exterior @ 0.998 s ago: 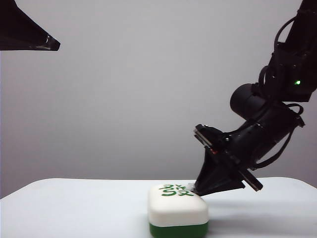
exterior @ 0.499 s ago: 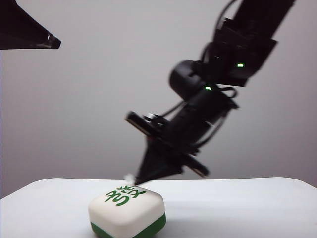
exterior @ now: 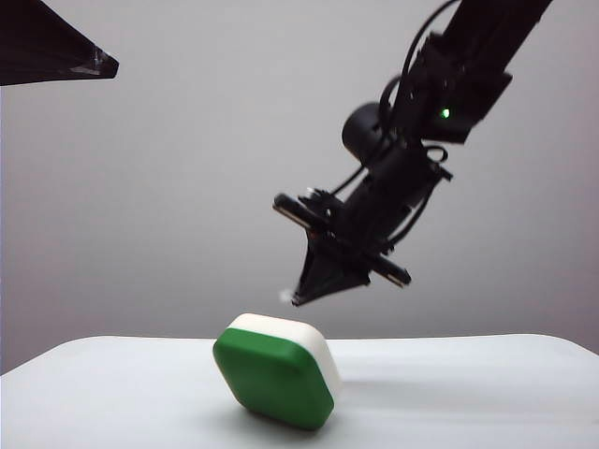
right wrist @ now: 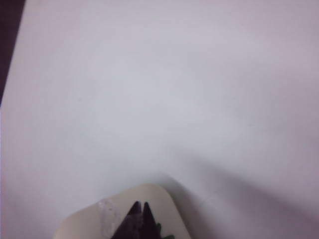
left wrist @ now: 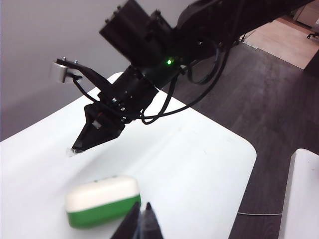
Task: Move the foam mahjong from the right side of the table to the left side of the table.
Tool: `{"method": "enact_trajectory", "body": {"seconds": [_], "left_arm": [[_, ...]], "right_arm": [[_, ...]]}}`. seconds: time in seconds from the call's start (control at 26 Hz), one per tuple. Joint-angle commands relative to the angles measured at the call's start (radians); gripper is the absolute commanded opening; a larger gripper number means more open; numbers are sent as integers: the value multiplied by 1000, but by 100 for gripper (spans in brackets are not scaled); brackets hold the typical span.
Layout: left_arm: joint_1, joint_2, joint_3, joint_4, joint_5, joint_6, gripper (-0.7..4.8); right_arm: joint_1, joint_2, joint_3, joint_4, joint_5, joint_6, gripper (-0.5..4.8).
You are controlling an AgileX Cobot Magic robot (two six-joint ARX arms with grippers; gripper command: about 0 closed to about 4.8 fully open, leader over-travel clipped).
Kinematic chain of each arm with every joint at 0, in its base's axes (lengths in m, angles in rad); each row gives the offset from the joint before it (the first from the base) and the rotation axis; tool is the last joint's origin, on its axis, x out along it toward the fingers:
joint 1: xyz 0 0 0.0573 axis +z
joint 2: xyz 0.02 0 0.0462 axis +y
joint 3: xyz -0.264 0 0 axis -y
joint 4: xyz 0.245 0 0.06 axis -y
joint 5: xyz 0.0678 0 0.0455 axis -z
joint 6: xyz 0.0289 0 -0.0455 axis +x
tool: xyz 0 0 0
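Foam mahjong (exterior: 278, 370): one block, thick white layer over a dark green base, tipped up on a lower edge on the tabletop (exterior: 487, 393), green base turned toward the exterior camera, white layer behind. Position: near the middle of the tabletop in the exterior view, slightly left of centre. Held by nothing.

Right gripper (exterior: 298, 299): in the air above the block and clear of it, fingers drawn together to a point, grasping nothing; a small pale fleck sits at the tip. Arm slants down from the upper right.

Left gripper (left wrist: 141, 219): high at the upper left of the exterior view, well apart from the block; fingertips pressed together, empty.

Tabletop: plain white, rounded corners.
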Motion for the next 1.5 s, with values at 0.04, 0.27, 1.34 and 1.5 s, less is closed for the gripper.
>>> {"method": "enact_trajectory", "body": {"seconds": [0.04,0.27,1.34,1.5], "left_arm": [[0,-3,6,12,10,-3,-5],[0,-4,6,8,15,-111,-5],[1,-139,6,-73,-14,-110,-5],[1,-153,6,-97,-13,-108,-5]], "right_arm": [[4,-23,5,-64,-2,-61,-5],[-18,-26,4,-354,37,-225,-5],[112,27,0,-395,-57,-214,-5],[129,20,1,-408,-109,-168,-5]]}}
